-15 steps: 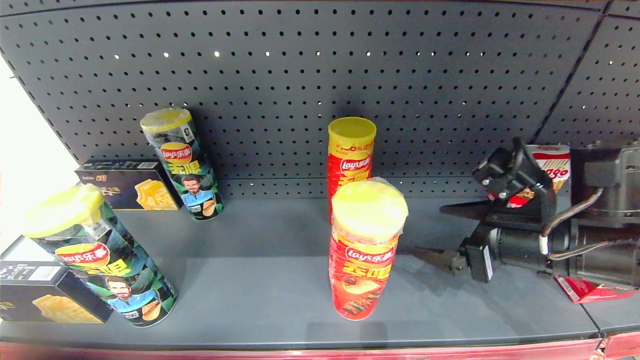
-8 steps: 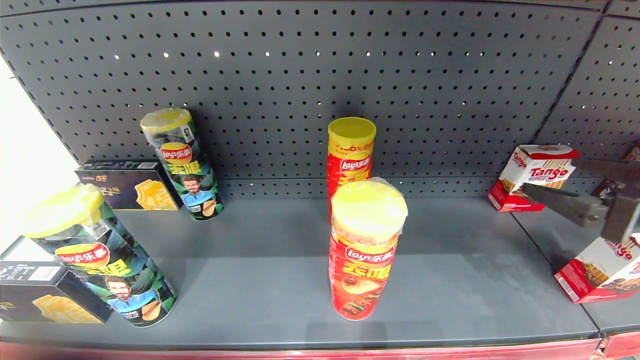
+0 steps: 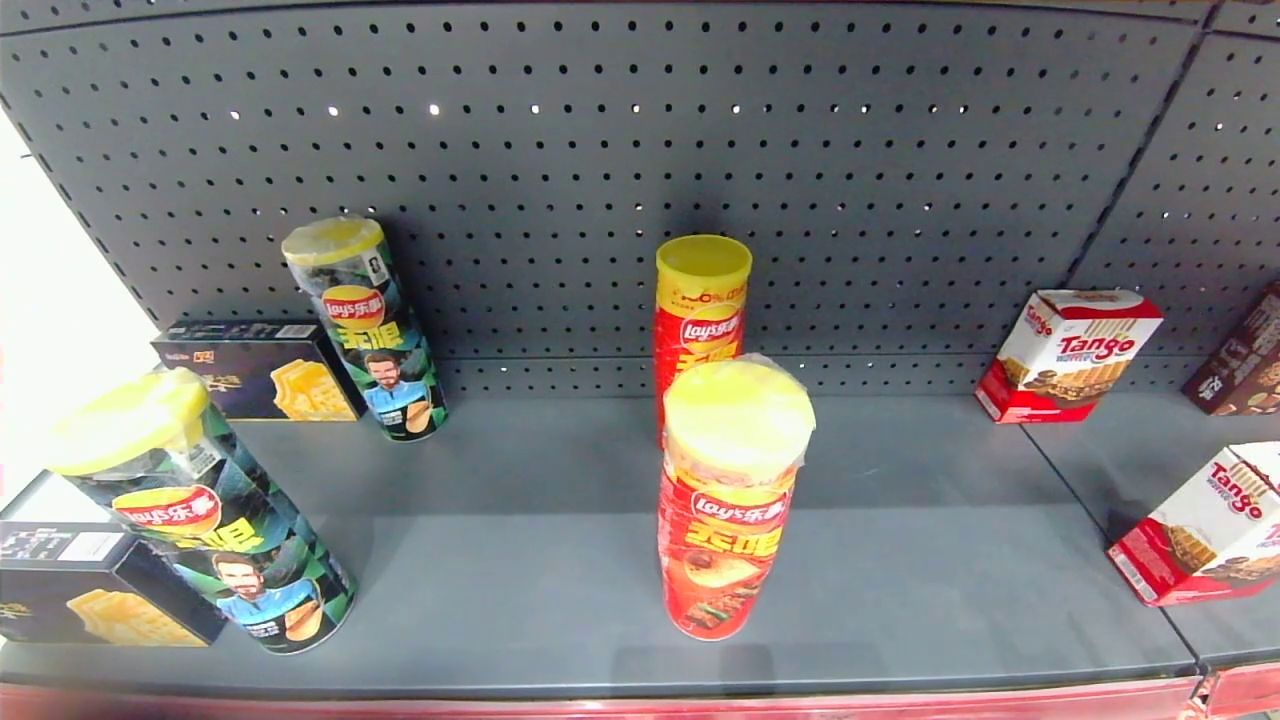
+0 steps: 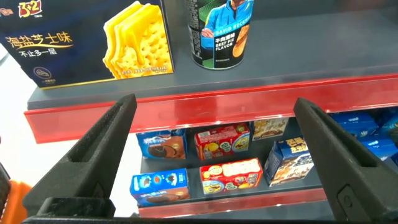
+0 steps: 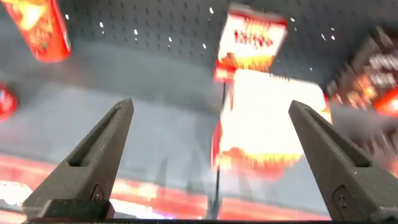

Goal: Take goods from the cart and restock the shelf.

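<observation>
On the grey shelf (image 3: 520, 540), two red chip cans with yellow lids stand in the middle, one in front (image 3: 735, 500) and one behind (image 3: 702, 300). Two red-and-white wafer boxes sit at the right, one at the back (image 3: 1070, 355) and one nearer the front (image 3: 1205, 525). My right gripper (image 5: 211, 168) is open and holds nothing. It faces a blurred wafer box (image 5: 267, 121), with a second wafer box (image 5: 252, 40) behind that. My left gripper (image 4: 208, 180) is open and holds nothing, below the shelf's red front edge (image 4: 217, 109).
Two green-and-black chip cans (image 3: 365, 325) (image 3: 200, 510) and two dark cracker boxes (image 3: 260, 370) (image 3: 90, 585) stand at the left. A brown box (image 3: 1245, 365) leans at the far right. Bare shelf lies between the groups. Lower shelves (image 4: 224, 158) hold several small boxes.
My right arm has pulled back to the right and out of the head view, uncovering the two wafer boxes. The goods on the shelf have not moved.
</observation>
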`<state>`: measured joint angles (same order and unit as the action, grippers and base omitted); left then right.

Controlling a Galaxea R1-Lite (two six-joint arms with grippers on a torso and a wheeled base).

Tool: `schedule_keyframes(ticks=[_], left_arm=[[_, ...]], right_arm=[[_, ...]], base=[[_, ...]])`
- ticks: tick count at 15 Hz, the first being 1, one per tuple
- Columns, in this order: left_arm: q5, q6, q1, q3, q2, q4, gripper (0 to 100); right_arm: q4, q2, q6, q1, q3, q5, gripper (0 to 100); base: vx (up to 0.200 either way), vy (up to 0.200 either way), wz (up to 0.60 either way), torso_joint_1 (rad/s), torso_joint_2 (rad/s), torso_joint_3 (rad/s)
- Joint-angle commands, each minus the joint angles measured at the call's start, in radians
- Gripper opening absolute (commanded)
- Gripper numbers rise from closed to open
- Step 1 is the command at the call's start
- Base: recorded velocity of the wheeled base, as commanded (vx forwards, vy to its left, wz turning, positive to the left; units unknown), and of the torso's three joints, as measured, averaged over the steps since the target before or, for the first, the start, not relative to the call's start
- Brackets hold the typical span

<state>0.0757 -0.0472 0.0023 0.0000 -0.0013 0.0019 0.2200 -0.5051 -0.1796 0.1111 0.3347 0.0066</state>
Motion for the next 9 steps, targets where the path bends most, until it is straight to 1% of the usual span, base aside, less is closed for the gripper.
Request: schedule_keyframes(ticks=[1, 3, 4, 5, 6, 7, 9], left_arm=[[0.001, -0.005, 0.001, 0.000, 0.001, 0.001, 100], [0.002, -0.008, 0.001, 0.000, 0.001, 0.001, 100], [0.002, -0.008, 0.001, 0.000, 0.001, 0.001, 100], [0.002, -0.008, 0.001, 0.000, 0.001, 0.001, 100], [0.002, -0.008, 0.001, 0.000, 0.001, 0.001, 100], [0.002, -0.008, 0.001, 0.000, 0.001, 0.001, 100], [0.002, -0.008, 0.001, 0.000, 0.001, 0.001, 100]], right_arm=[[-0.096, 0.281, 0.040, -0.007, -0.126, -0.008, 100], [-0.137, 0.412, 0.147, 0.004, -0.213, -0.005, 100], [-0.119, 0.413, 0.163, 0.004, -0.247, -0.013, 100], [-0.027, 0.412, 0.167, 0.004, -0.316, -0.030, 100], [-0.059, 0.412, 0.164, 0.004, -0.335, -0.031, 100], [-0.143, 0.412, 0.164, 0.004, -0.335, -0.031, 100], [-0.218, 0.412, 0.118, 0.004, -0.335, -0.014, 100]], base=[[0.000, 0.000, 0.00, 0.000, 0.00, 0.000], [0.000, 0.000, 0.00, 0.000, 0.00, 0.000], [0.000, 0.000, 0.00, 0.000, 0.00, 0.000], [0.000, 0.000, 0.00, 0.000, 0.00, 0.000], [0.000, 0.000, 0.00, 0.000, 0.00, 0.000], [0.000, 0.000, 0.00, 0.000, 0.00, 0.000], [0.000, 0.000, 0.00, 0.000, 0.00, 0.000]])
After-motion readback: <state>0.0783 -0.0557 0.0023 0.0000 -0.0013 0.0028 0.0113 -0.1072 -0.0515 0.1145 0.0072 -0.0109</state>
